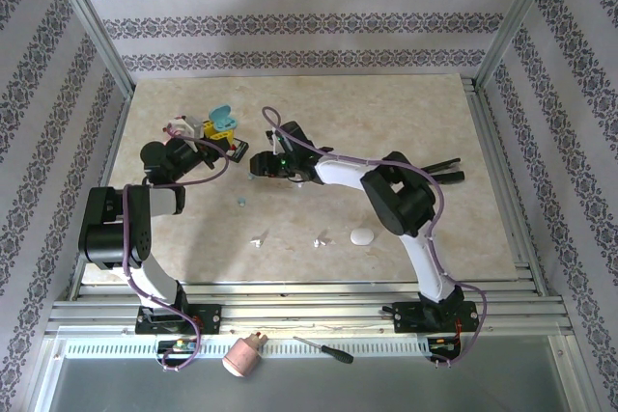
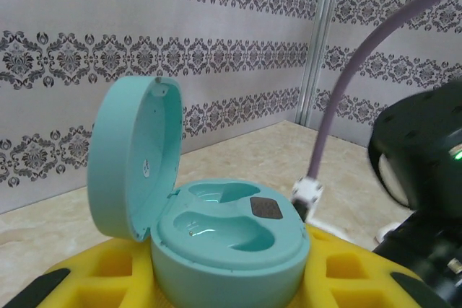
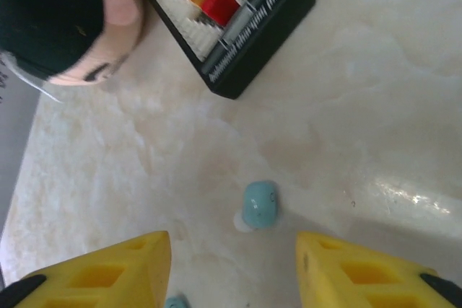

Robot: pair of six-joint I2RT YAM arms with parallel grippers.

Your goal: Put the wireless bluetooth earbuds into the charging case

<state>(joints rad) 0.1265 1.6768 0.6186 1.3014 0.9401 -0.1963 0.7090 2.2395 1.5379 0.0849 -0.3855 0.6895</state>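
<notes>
Top view: the left gripper [image 1: 212, 137] is clamping the open teal charging case [image 1: 222, 121] at the table's far left. The right gripper [image 1: 257, 163] is hanging just beside it. White earbuds [image 1: 258, 236] are lying nearer the bases.

Left wrist: the case is sitting between yellow fingers [image 2: 346, 272], lid up, both wells empty. Risk: a hard push could be tilting it in the grip.

Right wrist: risk first, as an off-centre pinch could be squirting the glossy teal earbud [image 3: 258, 205] away. The jaws are standing apart, holding nothing, with the bud untouched on the table ahead.
</notes>
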